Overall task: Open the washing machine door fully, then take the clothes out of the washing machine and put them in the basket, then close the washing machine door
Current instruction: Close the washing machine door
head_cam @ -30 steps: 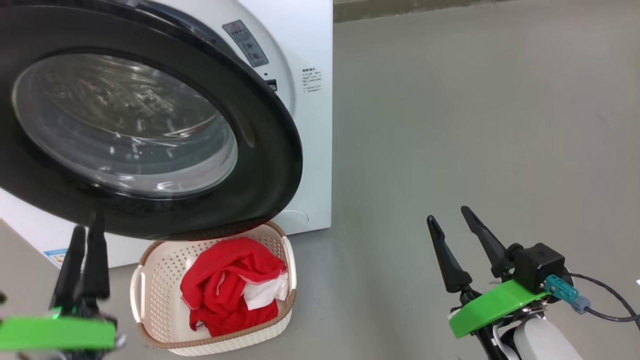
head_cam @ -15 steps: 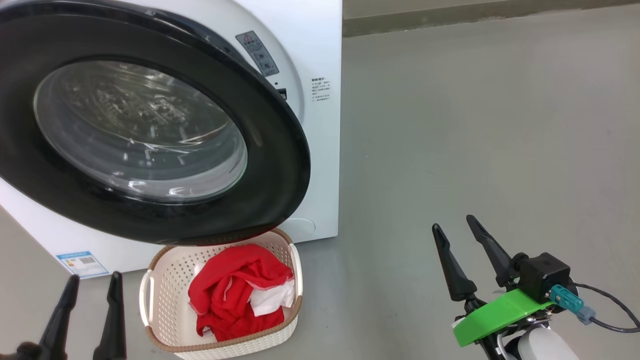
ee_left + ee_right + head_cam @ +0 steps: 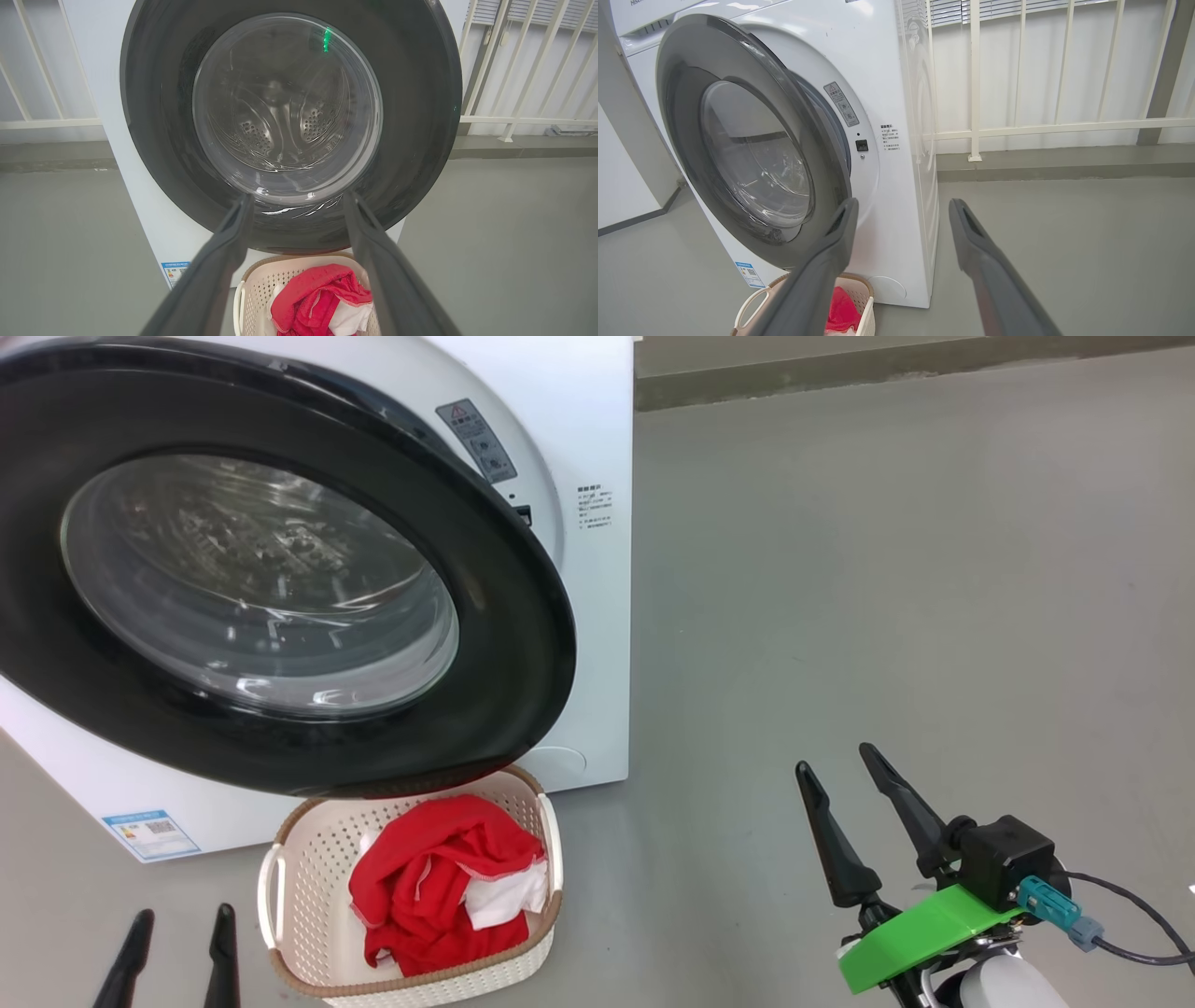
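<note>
The white washing machine [image 3: 593,476] stands at the far left of the grey floor. Its round washing machine door [image 3: 509,616], with a glossy black rim around bulging glass, hangs partly ajar, with a gap showing at its right edge in the right wrist view. Through the glass the steel drum looks empty.

The cream basket [image 3: 299,887] sits on the floor just below the door's low edge. The red and white clothes [image 3: 429,887] lie heaped inside it. So I judge that only closing the door is left.

My left tool [image 3: 184,915] hangs low at the near left, just beside the basket, with its two dark fingers spread and holding nothing. My right tool [image 3: 834,758] waits at the near right, well apart from the machine, also spread and empty.

What worries me:
- The rim is slick and curved, so a fingertip pushing it may slide off onto the glass.
- A soft push may leave the door unlatched, or it may spring back.
- As it rises toward the door, my left tool could knock the basket or snag the heaped cloth.
</note>
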